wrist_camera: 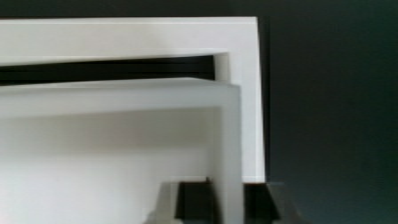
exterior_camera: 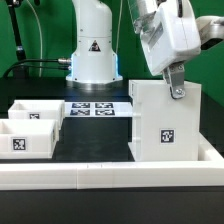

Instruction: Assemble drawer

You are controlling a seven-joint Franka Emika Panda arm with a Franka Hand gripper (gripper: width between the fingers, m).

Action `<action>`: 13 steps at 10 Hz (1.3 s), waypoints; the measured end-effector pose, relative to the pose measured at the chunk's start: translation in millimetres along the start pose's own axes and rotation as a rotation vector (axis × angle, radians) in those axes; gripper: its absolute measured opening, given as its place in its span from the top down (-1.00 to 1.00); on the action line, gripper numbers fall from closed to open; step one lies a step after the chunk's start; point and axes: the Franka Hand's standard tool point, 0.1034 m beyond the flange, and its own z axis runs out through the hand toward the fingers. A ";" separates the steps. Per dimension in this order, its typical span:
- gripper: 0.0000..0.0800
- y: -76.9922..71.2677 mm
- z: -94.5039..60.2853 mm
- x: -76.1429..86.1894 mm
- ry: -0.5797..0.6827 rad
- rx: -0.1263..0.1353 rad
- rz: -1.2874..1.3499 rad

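The tall white drawer casing (exterior_camera: 165, 125) stands upright at the exterior view's right, its tag facing front. My gripper (exterior_camera: 177, 88) comes down onto its top edge. In the wrist view the casing (wrist_camera: 125, 130) is at the left of the picture. My gripper (wrist_camera: 226, 206) straddles one thin wall, with a dark finger (wrist_camera: 196, 206) pressed on each side, so it is shut on that wall. Two shallow white trays lie at the exterior view's left, one (exterior_camera: 36, 112) behind the other (exterior_camera: 26, 138), which has a tag on its front.
The marker board (exterior_camera: 95, 108) lies flat between the trays and the casing. A long low white rail (exterior_camera: 110, 178) runs across the front. The arm's white base (exterior_camera: 93, 50) stands at the back, with cables on the exterior view's left.
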 end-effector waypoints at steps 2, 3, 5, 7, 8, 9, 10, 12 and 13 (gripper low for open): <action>0.87 -8.2 3.3 -5.1 -0.005 0.009 -0.019; 0.87 -13.8 5.9 -7.7 -0.008 0.015 -0.018; 0.87 -22.3 9.3 -11.9 -0.012 0.025 -0.018; 0.87 -23.1 10.6 -11.7 -0.016 0.016 -0.016; 0.87 -23.2 10.5 -11.5 -0.016 0.016 -0.013; 0.87 -23.0 10.2 -11.5 -0.016 0.016 -0.017; 0.62 -22.5 10.6 -11.6 -0.016 0.015 -0.020; 0.17 -22.2 10.8 -11.6 -0.016 0.015 -0.024; -0.29 -22.1 10.8 -11.6 -0.016 0.015 -0.026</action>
